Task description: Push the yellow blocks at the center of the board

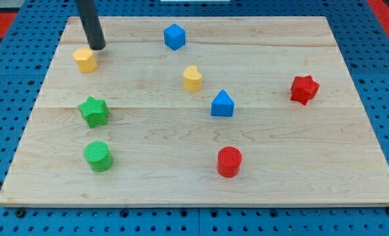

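A yellow hexagonal block sits near the board's upper left. A second yellow block, heart-like in shape, lies a little above the board's middle. My tip is at the end of the dark rod, just above and to the right of the yellow hexagonal block, very close to it; whether it touches is unclear.
A blue cube lies at the top centre. A blue triangular block lies right of the middle. A red star is at the right, a red cylinder bottom centre. A green star and green cylinder are at the left.
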Robot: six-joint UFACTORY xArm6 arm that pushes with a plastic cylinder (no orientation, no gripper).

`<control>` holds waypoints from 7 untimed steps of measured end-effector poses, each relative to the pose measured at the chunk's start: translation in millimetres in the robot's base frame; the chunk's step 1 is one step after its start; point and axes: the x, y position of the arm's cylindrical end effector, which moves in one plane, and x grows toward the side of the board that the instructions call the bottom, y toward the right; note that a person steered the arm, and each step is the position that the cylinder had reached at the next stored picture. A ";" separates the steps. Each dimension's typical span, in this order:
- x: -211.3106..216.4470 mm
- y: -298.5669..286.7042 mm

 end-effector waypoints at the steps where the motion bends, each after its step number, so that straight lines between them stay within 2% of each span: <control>1: 0.0 0.6; 2: 0.0 0.6; 3: -10.1 -16.7; 4: -0.8 -39.0; 5: 16.4 26.0; 6: 16.7 56.4; 7: -7.7 -32.8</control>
